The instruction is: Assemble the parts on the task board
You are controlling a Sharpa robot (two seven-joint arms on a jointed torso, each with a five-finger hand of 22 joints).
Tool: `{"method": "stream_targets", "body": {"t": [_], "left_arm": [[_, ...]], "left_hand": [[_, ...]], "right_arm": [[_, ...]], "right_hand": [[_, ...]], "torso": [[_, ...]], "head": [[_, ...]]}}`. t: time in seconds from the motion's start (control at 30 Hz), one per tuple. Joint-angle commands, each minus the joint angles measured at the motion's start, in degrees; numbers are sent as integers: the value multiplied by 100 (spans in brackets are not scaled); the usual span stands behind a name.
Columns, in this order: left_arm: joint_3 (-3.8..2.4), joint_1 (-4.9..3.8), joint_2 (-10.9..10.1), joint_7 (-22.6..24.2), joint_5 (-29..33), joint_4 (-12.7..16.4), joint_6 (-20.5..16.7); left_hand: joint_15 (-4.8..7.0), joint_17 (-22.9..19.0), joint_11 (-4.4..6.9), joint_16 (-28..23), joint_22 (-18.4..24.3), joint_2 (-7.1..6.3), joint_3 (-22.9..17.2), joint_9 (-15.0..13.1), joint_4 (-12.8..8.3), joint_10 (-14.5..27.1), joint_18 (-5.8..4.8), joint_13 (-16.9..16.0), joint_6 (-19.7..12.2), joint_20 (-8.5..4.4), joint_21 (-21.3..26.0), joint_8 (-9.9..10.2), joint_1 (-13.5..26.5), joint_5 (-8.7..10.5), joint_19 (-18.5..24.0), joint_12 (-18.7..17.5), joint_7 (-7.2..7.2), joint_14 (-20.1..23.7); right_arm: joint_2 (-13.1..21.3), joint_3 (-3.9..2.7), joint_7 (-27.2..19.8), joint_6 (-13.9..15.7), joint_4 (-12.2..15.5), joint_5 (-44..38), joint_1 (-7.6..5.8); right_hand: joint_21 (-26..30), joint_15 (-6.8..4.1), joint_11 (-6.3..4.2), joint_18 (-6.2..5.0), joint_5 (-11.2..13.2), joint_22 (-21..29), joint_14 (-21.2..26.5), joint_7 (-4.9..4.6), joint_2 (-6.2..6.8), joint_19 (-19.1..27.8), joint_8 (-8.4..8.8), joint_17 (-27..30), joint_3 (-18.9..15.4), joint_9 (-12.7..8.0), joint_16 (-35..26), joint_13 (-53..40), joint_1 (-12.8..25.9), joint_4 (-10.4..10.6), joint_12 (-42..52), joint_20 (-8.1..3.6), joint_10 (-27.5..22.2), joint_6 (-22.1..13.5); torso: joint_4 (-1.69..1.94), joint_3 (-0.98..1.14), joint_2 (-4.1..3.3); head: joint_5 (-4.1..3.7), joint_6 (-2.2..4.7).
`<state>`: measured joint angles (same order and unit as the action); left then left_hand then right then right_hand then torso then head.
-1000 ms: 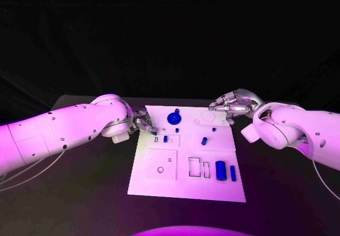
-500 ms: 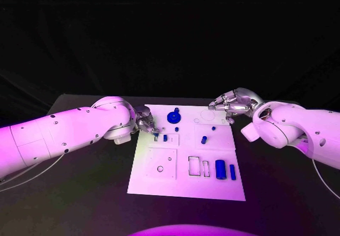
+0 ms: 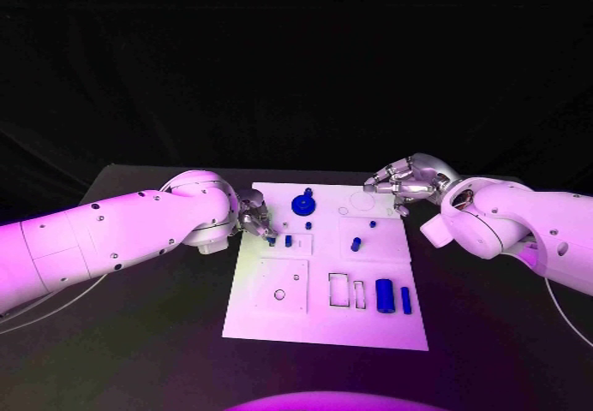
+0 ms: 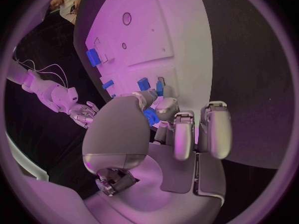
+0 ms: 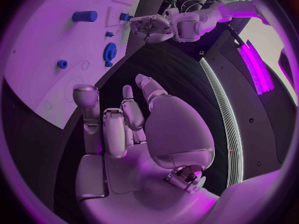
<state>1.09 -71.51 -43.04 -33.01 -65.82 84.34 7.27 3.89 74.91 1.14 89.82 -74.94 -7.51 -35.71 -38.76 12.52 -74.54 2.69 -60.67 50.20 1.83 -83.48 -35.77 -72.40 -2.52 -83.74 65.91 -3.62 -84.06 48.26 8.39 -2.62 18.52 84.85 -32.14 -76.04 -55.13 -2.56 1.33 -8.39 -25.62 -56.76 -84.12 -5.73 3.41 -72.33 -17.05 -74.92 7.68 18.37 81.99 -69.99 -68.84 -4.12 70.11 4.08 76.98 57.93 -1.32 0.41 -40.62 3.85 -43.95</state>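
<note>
The white task board (image 3: 324, 282) lies mid-table. At its left edge my left hand (image 3: 254, 214) pinches a small blue part (image 4: 150, 117) between thumb and fingers, just over the small slots near another blue piece (image 3: 290, 241). A blue gear (image 3: 304, 205) stands at the board's far end. Near the front right lie a blue cylinder (image 3: 386, 296) and a slim blue bar (image 3: 407, 300). My right hand (image 3: 405, 181) hovers off the board's far right corner, its fingers (image 5: 127, 112) loosely spread and holding nothing.
Small blue pegs (image 3: 356, 245) (image 3: 374, 226) stand mid-board, and rectangular recesses (image 3: 338, 290) sit by the cylinder. A square plate with a hole (image 3: 282, 286) fills the board's front left. Black table (image 3: 148, 334) surrounds the board.
My left hand has moved a little nearer along the board's left edge with the small blue part, and the forearm has swung in. The right hand has stayed put.
</note>
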Motion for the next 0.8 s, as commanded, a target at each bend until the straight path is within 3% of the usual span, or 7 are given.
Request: {"method": "stream_targets", "body": {"t": [0.03,0.33,0.4,0.8], "left_arm": [[-2,6,19,-54,-72,16,131],[-2,23,34,-86,-78,-9,227],[-2,30,30,-81,-75,-6,291],[-2,38,21,-67,-53,15,496]], "left_hand": [[46,1509,-3,18,-495,-2,-740,-8,-719,-29,-32,8,62,-28,-32,-25,-50,-27,-109,9,50,-594],[51,1509,2,18,-511,-15,-760,-14,-721,-38,-35,20,72,-30,-43,-34,-29,-27,-118,2,56,-594],[51,1509,2,18,-511,-15,-760,-14,-721,-38,-35,20,72,-30,-43,-34,-29,-27,-118,2,56,-594],[52,1509,5,18,-512,-19,-772,-17,-726,-31,-36,45,76,-30,-43,-38,-22,-27,-119,-18,59,-594]], "right_arm": [[-2,0,-40,-91,7,-77,5],[4,0,-38,-99,13,-79,7],[6,0,-36,-103,12,-79,7],[7,0,-20,-153,5,-79,8]], "right_hand": [[-12,43,-3,44,-15,-5,11,1,-30,17,-39,-327,-4,5,-28,-4,42,40,-25,1,-15,-25],[-12,43,-3,44,-15,-5,11,1,-30,17,-39,-327,-4,5,-28,-4,42,40,-25,1,-15,-25],[-12,43,-3,44,-15,-5,11,1,-30,17,-39,-327,-4,5,-28,-4,42,40,-25,1,-15,-25],[-12,43,-3,44,-15,-5,11,1,-30,17,-39,-327,-4,5,-28,-4,42,40,-25,1,-15,-25]], "torso": [[1,0,-5],[-3,1,-3],[-1,-1,-5],[-1,-1,-1]], "head": [[5,0],[9,-9],[-24,-13],[-1,-43]]}}
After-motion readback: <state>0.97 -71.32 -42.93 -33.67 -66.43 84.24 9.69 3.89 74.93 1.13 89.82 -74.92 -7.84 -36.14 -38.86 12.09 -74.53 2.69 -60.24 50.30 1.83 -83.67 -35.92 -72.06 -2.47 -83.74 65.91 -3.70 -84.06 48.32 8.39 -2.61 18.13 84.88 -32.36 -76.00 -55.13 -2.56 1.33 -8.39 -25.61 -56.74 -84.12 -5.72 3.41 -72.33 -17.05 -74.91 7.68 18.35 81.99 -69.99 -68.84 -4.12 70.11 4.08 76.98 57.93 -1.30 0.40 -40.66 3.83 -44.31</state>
